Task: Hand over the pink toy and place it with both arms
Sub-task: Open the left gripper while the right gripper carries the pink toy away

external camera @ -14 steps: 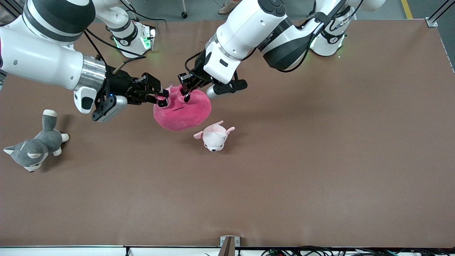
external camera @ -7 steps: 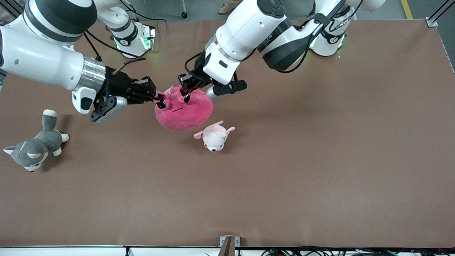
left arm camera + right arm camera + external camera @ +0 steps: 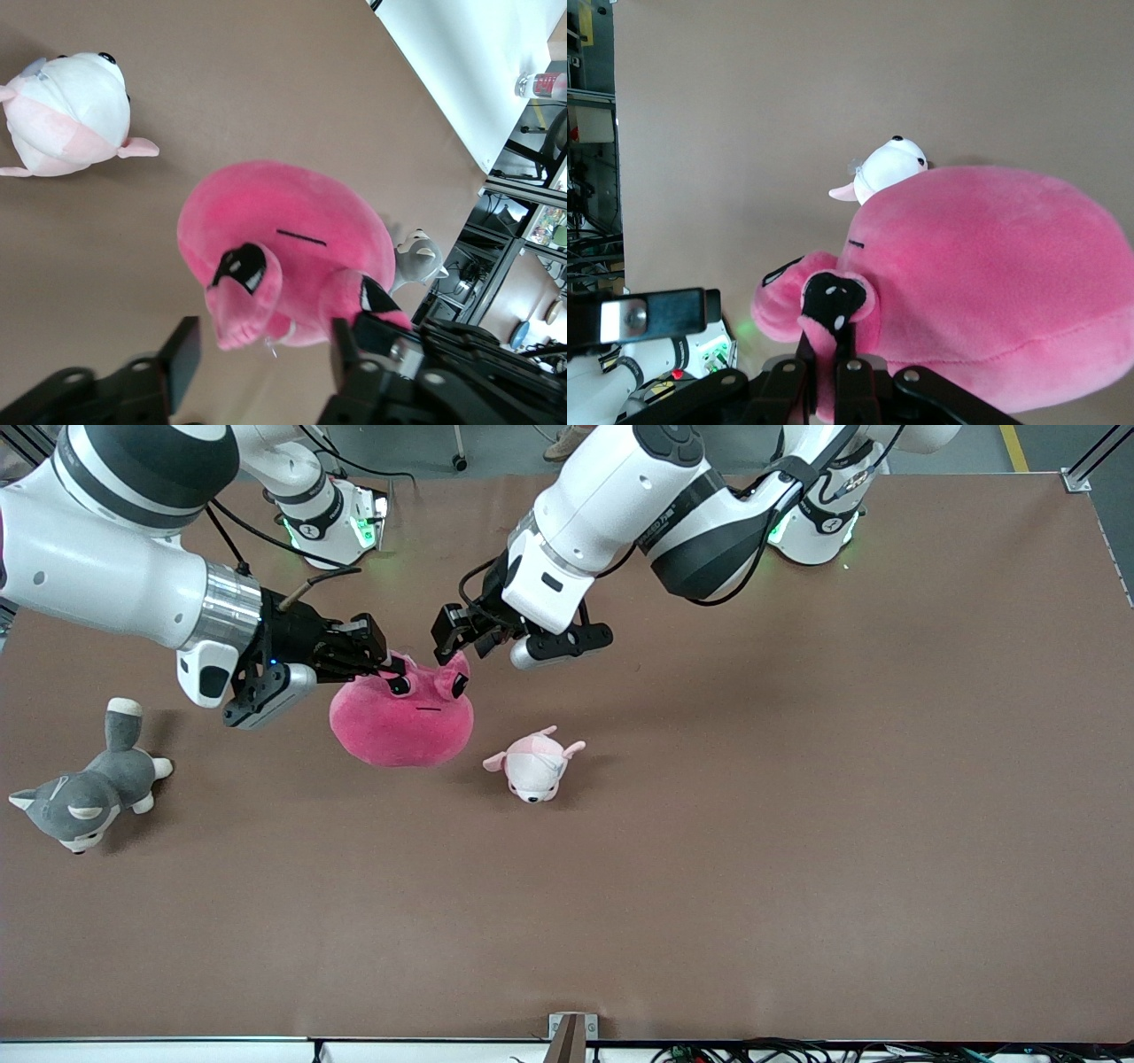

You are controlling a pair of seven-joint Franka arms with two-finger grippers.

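The table (image 3: 797, 868) carries a grey husky plush (image 3: 84, 793) at the right arm's end and a pale pink-and-white plush (image 3: 534, 766) nearer the middle. The pink toy (image 3: 403, 722) hangs above the table, beside the pale plush. The right gripper (image 3: 390, 669) pinches one ear nub of the pink toy. The left gripper (image 3: 456, 642), fingers spread, hovers just above the other nub, apart from it.

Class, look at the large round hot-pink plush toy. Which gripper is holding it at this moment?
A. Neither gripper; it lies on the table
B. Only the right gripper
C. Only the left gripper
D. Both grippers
B: the right gripper is shut on a nub of the large round hot-pink plush toy, while the left gripper is open just above it.
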